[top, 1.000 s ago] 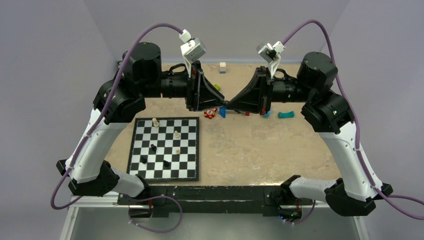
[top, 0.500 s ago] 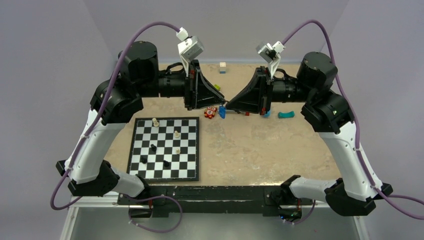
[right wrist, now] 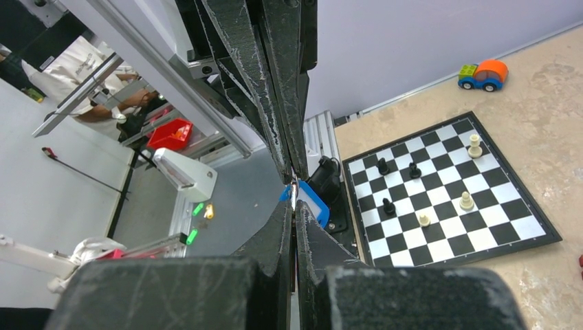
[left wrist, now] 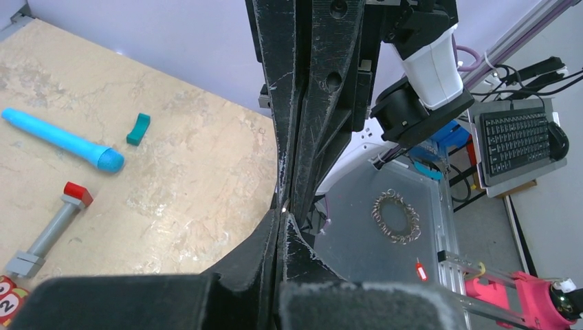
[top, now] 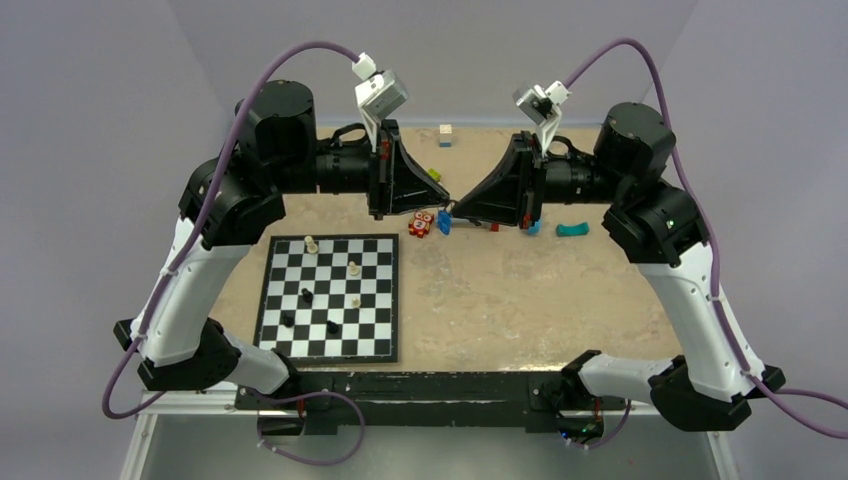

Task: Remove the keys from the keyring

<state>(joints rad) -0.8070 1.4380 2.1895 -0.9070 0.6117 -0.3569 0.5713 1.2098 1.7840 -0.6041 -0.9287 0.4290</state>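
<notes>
here, left fingers [left wrist: 280,230] and right fingers [right wrist: 294,220] meet, both closed, the right pinching the keyring [right wrist: 313,203]. a red tile [left wrist: 9,303] reads "2".

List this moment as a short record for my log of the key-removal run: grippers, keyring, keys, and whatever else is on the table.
left gripper: shut, tip to tip with the right one, above the table
right gripper: shut on the keyring; which part it pinches is hidden
keyring: blue oblong plastic tag, hanging in the air at the meeting fingertips
keys: too small to make out
table: mottled beige top
chessboard: black-and-white, a few pieces, near left
other items: light-blue cylinder; grey bar with a red end; teal curved piece
</notes>
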